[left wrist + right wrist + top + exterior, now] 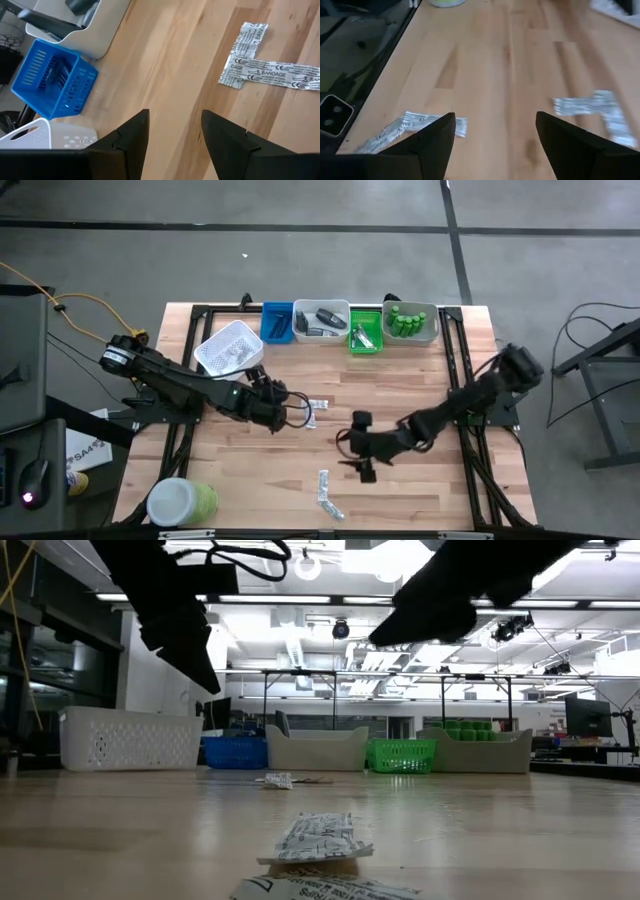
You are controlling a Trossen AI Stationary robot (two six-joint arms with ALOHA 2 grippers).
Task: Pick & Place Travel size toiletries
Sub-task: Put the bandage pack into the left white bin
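Observation:
Two printed silvery sachets [318, 408] lie crossed, flat on the wooden table's middle, seen up close in the left wrist view [265, 70]. Another pair of sachets [326, 495] lies flat near the front edge [315, 840]. My left gripper [276, 391] hovers open just left of the middle pair, its fingers [175, 114] empty above bare wood. My right gripper [352, 445] hangs open over the table's middle, between the two pairs [495, 116]; the near pair [415, 125] and the middle pair [595, 107] show beyond its fingers.
Along the far edge stand a white basket [230, 348], a blue tray [277, 321], a pale tray of dark pieces [321, 321], a green tray [365, 332] and a tray of green bottles [412, 321]. A big green jar with a white lid [180, 502] stands front left.

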